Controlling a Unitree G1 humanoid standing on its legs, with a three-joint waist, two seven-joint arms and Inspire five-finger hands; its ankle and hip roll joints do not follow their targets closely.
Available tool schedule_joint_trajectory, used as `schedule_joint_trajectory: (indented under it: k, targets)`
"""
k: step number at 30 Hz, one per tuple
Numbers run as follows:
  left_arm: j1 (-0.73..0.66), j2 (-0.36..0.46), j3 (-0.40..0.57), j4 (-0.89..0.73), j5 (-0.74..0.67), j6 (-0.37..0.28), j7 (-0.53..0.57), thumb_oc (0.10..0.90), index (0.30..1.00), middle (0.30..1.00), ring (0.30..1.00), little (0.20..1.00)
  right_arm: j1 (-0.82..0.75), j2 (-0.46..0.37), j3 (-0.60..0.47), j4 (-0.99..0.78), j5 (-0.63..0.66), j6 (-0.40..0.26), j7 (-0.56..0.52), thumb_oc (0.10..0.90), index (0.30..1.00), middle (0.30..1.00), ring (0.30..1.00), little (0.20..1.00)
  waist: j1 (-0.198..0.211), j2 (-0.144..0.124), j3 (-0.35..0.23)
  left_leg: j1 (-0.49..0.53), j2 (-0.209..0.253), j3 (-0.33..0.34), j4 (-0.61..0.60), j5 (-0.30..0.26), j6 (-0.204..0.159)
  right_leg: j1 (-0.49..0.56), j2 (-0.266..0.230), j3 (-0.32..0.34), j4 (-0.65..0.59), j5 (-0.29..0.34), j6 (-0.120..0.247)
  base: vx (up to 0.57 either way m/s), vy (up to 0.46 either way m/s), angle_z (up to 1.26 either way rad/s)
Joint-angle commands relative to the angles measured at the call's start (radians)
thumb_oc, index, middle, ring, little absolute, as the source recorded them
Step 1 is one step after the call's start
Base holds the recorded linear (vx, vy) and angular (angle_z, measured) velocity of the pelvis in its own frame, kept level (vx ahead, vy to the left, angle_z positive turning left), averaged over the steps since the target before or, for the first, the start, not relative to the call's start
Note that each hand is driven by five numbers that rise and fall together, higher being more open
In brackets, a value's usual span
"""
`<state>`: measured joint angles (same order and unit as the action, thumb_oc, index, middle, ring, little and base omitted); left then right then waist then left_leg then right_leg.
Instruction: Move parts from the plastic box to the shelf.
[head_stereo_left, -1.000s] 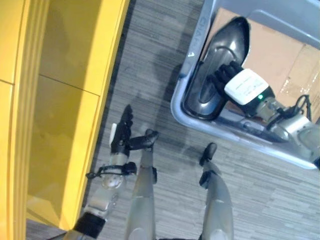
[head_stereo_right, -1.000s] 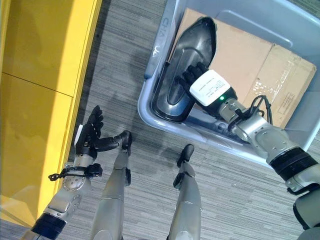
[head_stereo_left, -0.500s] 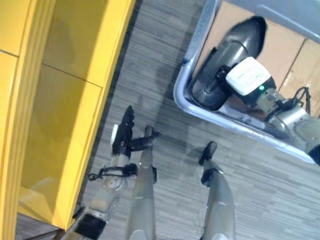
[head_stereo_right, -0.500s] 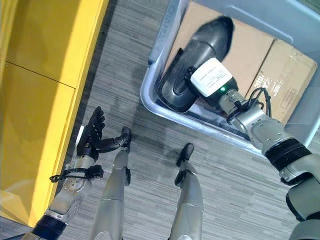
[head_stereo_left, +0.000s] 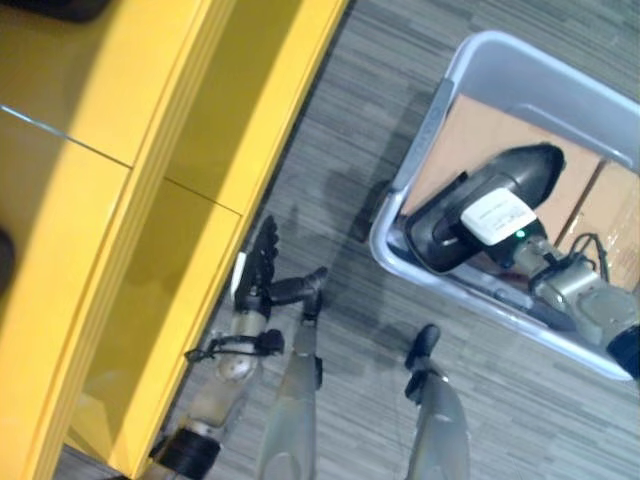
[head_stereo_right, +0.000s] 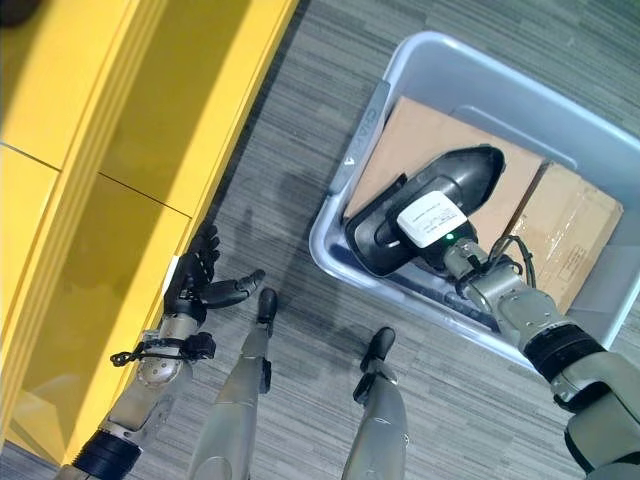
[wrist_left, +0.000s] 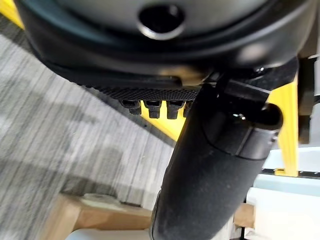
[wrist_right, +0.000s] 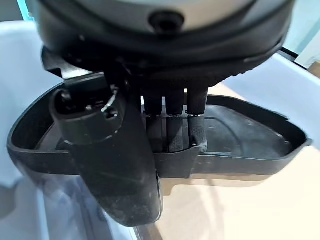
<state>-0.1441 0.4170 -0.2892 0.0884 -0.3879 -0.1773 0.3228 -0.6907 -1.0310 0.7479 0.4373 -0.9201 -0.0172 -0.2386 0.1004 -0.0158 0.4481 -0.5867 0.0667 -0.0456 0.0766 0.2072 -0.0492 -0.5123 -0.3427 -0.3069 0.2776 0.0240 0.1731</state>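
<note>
Cardboard (head_stereo_right: 560, 225) partly under the black part (head_stereo_right: 425, 220); yellow shelf (head_stereo_right: 110, 150) cut off — upper edge, left side

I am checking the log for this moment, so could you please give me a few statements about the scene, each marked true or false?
1. The right hand grips the black curved plastic part. True.
2. That part already lies on the yellow shelf. False: it is over the grey plastic box.
3. The left hand holds a part. False: it is open and holds nothing.
4. Brown cardboard lies inside the box. True.
</note>
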Motion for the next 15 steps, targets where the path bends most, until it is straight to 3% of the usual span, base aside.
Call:
schedule_joint_trajectory:
  k: [1,8,11,15]
  targets:
    - [-0.031,0.023,0.035,-0.091,0.022,-0.064,0.003,0.9,1.0,1.0,1.0,1.0,-0.063,-0.087,-0.112,-0.066,0.028,0.031,-0.054,0.4,0.3,0.3,0.3,0.3,0.0,-0.024,0.072,0.098,0.039,0.0,0.0,-0.058,-0.049,0.145,0.007,-0.003,-0.067,0.091,0.018,0.0,0.01,0.04]
    - [-0.002,0.03,0.061,-0.082,0.039,-0.054,-0.017,0.9,1.0,1.0,1.0,1.0,0.087,-0.122,-0.271,-0.142,0.017,0.038,-0.073,0.4,0.3,0.3,0.3,0.3,-0.012,-0.039,0.004,0.194,0.047,0.004,-0.043,-0.057,-0.053,0.248,0.009,-0.021,-0.133,0.106,0.029,0.04,0.005,-0.06]
    - [0.026,0.037,0.08,-0.083,0.048,-0.047,-0.044,0.9,1.0,1.0,1.0,1.0,0.196,-0.128,-0.381,-0.192,0.009,0.036,-0.078,0.4,0.3,0.3,0.3,0.3,-0.019,-0.05,-0.056,0.264,0.056,0.008,-0.082,-0.056,-0.055,0.321,0.017,-0.025,-0.191,0.114,0.036,0.07,-0.002,-0.03]
    - [0.046,0.038,0.092,-0.083,0.047,-0.044,-0.058,0.9,1.0,1.0,1.0,1.0,0.239,-0.129,-0.427,-0.215,0.01,0.035,-0.078,0.4,0.3,0.3,0.3,0.3,-0.025,-0.057,-0.086,0.294,0.061,0.013,-0.092,-0.06,-0.055,0.348,0.015,-0.025,-0.206,0.117,0.041,0.04,0.0,-0.03]
